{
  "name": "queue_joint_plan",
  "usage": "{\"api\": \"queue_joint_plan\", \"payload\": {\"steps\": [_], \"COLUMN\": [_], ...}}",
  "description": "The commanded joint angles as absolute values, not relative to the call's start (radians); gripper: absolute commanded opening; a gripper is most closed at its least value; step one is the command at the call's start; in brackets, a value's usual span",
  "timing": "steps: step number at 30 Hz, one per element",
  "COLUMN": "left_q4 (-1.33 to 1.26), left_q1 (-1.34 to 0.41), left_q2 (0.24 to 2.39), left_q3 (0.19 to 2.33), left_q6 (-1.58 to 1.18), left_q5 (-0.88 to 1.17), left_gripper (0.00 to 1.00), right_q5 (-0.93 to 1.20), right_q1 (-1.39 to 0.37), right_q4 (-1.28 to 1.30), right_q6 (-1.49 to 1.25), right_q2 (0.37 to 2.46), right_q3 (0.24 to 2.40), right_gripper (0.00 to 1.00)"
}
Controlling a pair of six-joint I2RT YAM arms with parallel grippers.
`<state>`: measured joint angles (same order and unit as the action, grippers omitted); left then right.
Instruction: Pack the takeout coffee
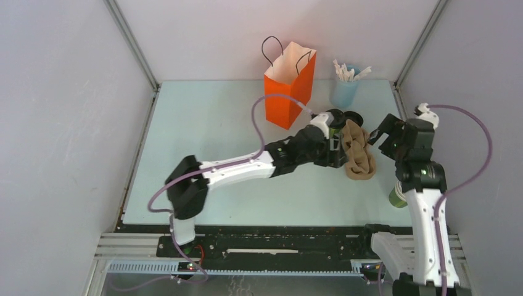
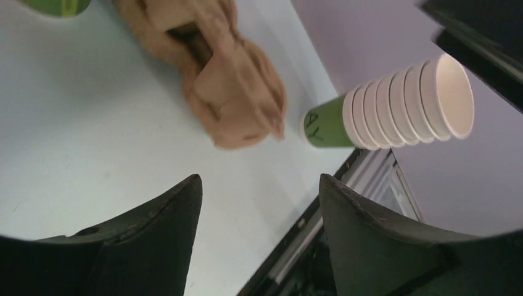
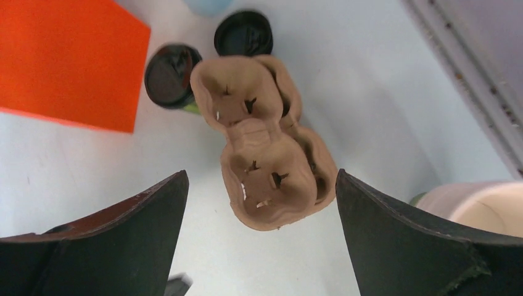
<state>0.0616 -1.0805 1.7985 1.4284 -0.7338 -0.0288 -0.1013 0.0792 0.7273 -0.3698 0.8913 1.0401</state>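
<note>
top view only: we see both arms, the right one cut off at the bottom edge. The left tool (image 1: 336, 154) is just beside the small olive-green paper cup with a round black plastic lid (image 1: 335, 119). The right tool (image 1: 377, 137) is on the other side of the brown moulded-pulp cup carrier (image 1: 359, 154).
right wrist only: looks down at a slant on the black lid of the olive-green paper cup (image 3: 172, 75), a second black lid (image 3: 243, 34) and the carrier's (image 3: 265, 160) four pockets.
left wrist only: white insides of the stack of green paper cups (image 2: 395, 102), with handwriting on the green wall.
task cup: upright on the pale table (image 1: 203, 160), between the orange paper bag (image 1: 290, 86) and the carrier, outside the bag. Lid on, shiny black. Only a strip of green wall shows under it.
left tool (image 2: 260, 179): fingers apart, nothing between them.
right tool (image 3: 260, 179): fingers wide apart, nothing gripped, carrier below the gap.
hidden: the stack is mostly behind the right arm in the top view (image 1: 398, 197) and cut off by a finger in the right wrist view (image 3: 475, 206).
cut off: a green sliver at the left wrist view's top-left edge; we cannot tell which cup it is.
unclear: whether a cup sits under the second lid (image 1: 353, 117), and whether the task cup touches the carrier.
back edge: a pale blue cup of white sticks (image 1: 344, 86), right of the bag.
</note>
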Motion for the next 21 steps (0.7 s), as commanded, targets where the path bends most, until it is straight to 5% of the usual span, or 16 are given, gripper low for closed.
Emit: {"api": "queue_joint_plan", "payload": {"steps": [1, 12, 21], "left_q4": [0.123, 0.291, 0.359], "left_q1": [-1.100, -1.124, -1.127], "left_q2": [1.954, 2.218, 2.282], "left_q3": [1.664, 1.990, 2.098], "left_q6": [-0.750, -0.753, -0.740], "left_q5": [-0.123, -0.227, -0.216], "left_gripper": [0.72, 0.56, 0.31], "right_q5": [-0.252, -0.221, -0.149], "right_q1": [0.084, 0.084, 0.080], "right_q4": [0.741, 0.743, 0.747], "right_q6": [-0.417, -0.396, -0.349], "right_q2": [0.769, 0.686, 0.668], "right_q3": [1.088, 1.094, 1.094], "right_gripper": [0.97, 0.95, 0.95]}}
